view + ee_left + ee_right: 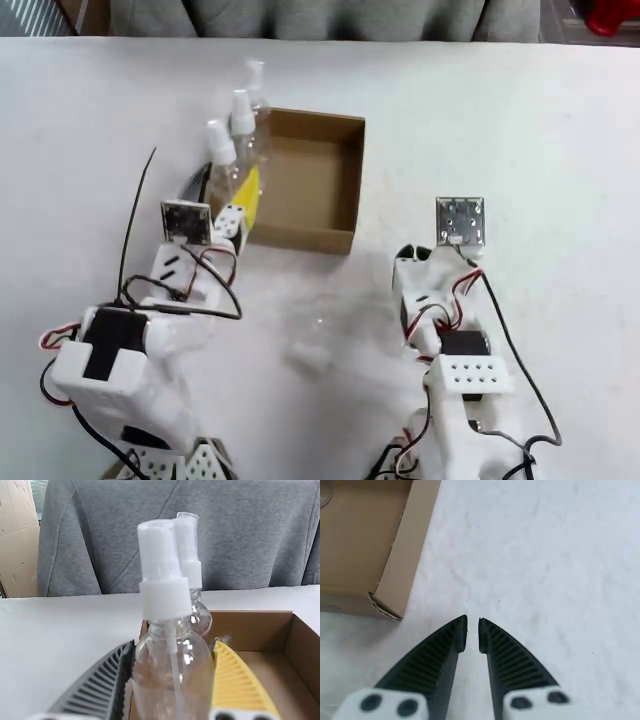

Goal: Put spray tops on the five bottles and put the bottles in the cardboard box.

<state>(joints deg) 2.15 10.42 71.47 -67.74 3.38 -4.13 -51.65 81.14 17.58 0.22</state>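
Looking down, high view: the left pincer [228,188] grasps a capped bottle [222,160] at the cardboard box's [340,180] left wall, with two more capped bottles [245,115] just behind. What appears to be a bare bottle [318,323] and a loose spray top [308,355] lie on the tabletop [520,120].

Left wrist view: grey and yellow fingers [100,690] clamp the bottle.

Right wrist view: the right pincer [472,627] is nearly clenched and empty, near a box corner.

Judged progress: three bottles capped, two boxed.
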